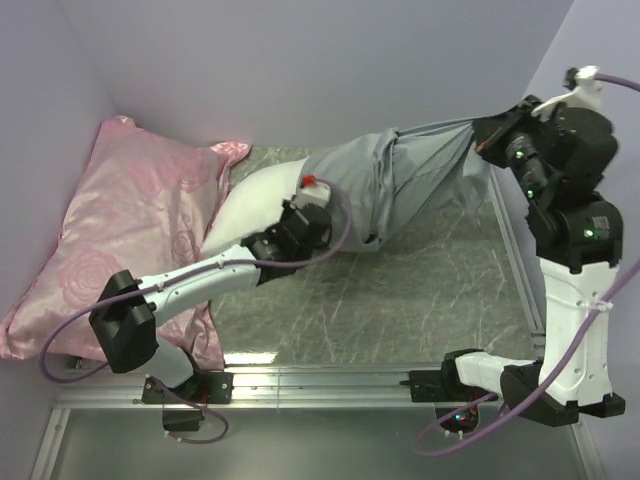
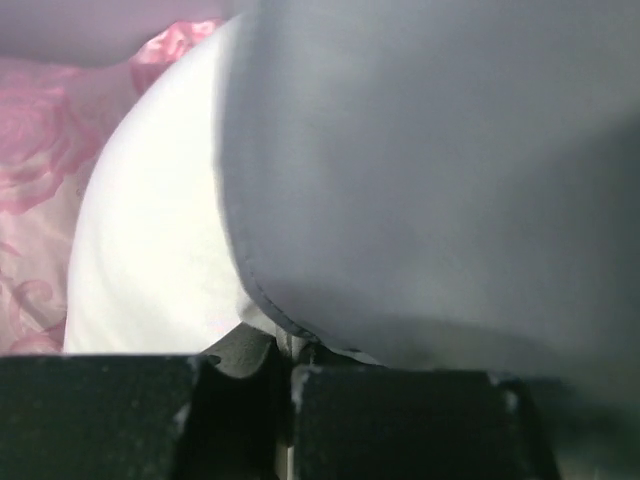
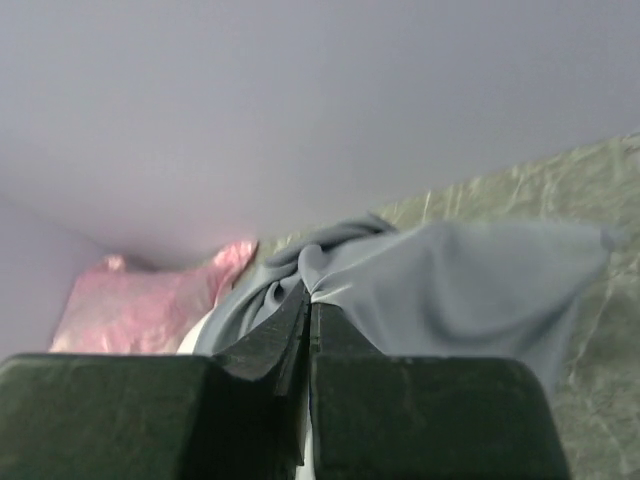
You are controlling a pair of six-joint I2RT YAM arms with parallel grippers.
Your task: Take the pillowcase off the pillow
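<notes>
Right gripper [image 3: 308, 300] has its jaws pressed together on a gathered fold of the grey pillowcase [image 1: 400, 180], holding that closed end up near the right-hand wall [image 1: 600, 40], just past the table's right rail [image 1: 510, 250]. From the pinch the fabric runs taut back to the left and widens over the white pillow [image 1: 250, 205]. Left gripper [image 1: 283, 235] sits at the near edge of the pillow's bare end. Its jaws are narrow, with a sliver of white cloth in the slot, so it appears to be nipping the pillow.

The pillowcase's hem [image 2: 240, 270] crosses the pillow on a slant. White shows to the left of it and grey covers the rest. The pillow's bare end lies beside the pink rose-patterned pillow [image 1: 130, 220], which leans against the left wall.

Marbled tabletop [image 1: 400, 300] lies bare between the pillow and the arm bases. The right gripper is hemmed in by the back and right walls.
</notes>
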